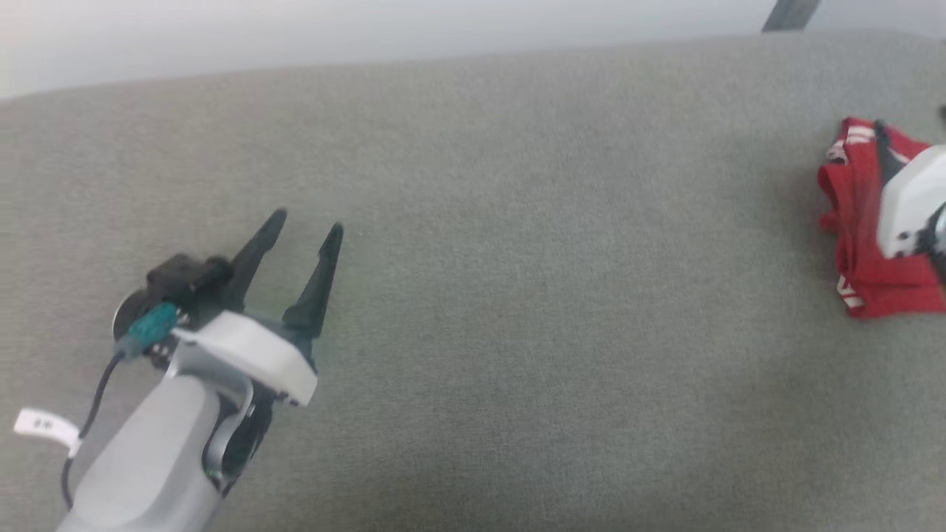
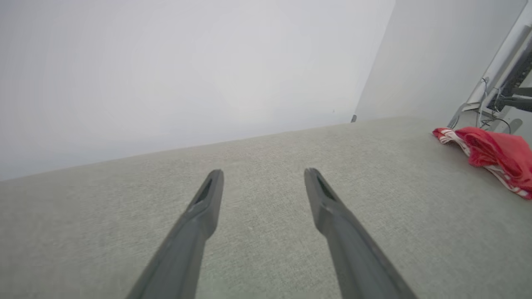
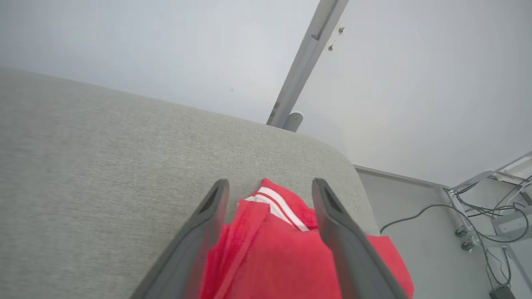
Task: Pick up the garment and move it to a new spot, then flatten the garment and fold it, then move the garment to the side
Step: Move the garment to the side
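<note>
- Garment [image 1: 857, 222]: red, thin cloth folded into a small, thick bundle with rumpled edges. Red-and-white striped trim showed at its 12 and 6 o'clock ends in the head view. No lettering could be made out.
- Location: it lay on the grey surface [image 1: 517, 258] at the 3 o'clock edge of the head view, near the surface's rounded corner. In the left wrist view the garment [image 2: 494, 153] sat at 3 o'clock, well apart from the left gripper.
- Surroundings: a pale wall ran behind the surface. A grey post [image 3: 307, 54] rose at 12 o'clock in the right wrist view, and cables [image 3: 490, 216] trailed on the floor at 4 o'clock. Nothing lay on the surface between the two grippers.
- Right gripper [image 3: 270, 182]: its fingers were spread wide and held well above the bundle, with nothing between them. The cloth was not pinched. In the head view its white housing [image 1: 913, 199] covered part of the garment.
- Left gripper [image 1: 307, 222]: it was at 8 o'clock in the head view, well above bare surface, with its fingers pointing toward 1 o'clock. They were spread wide and held nothing.
- A white tag [image 1: 44, 425] hung on the left arm's cable.
</note>
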